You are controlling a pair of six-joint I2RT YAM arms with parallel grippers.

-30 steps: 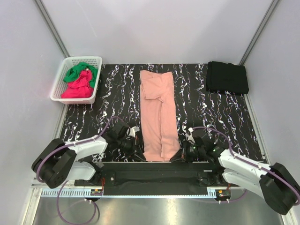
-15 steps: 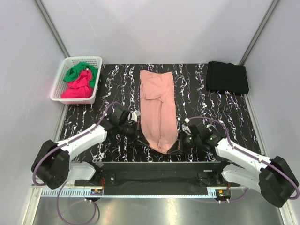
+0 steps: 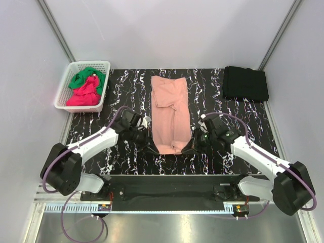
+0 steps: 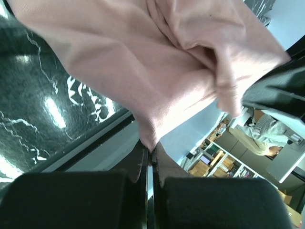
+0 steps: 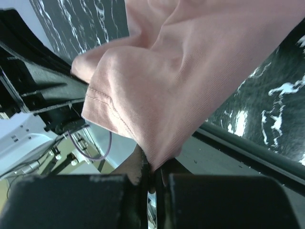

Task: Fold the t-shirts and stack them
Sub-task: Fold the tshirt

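Note:
The salmon-pink t-shirt (image 3: 170,109) lies as a long narrow strip down the middle of the black marbled table (image 3: 119,104), its near end lifted and doubled back. My left gripper (image 3: 151,147) is shut on the near left corner of the pink t-shirt (image 4: 143,71). My right gripper (image 3: 191,147) is shut on the near right corner (image 5: 157,90). Both hold the hem above the table. A folded black t-shirt (image 3: 245,83) lies at the back right. Green (image 3: 86,76) and magenta-red t-shirts (image 3: 83,95) sit crumpled in the basket.
A white plastic basket (image 3: 65,91) stands at the back left of the table. White walls close in the sides and back. The black base rail (image 3: 167,186) of the arms runs along the near edge.
Both grippers have moved away from the near edge toward the back, carrying the near hem of the pink t-shirt over itself. The visible strip is shorter now.

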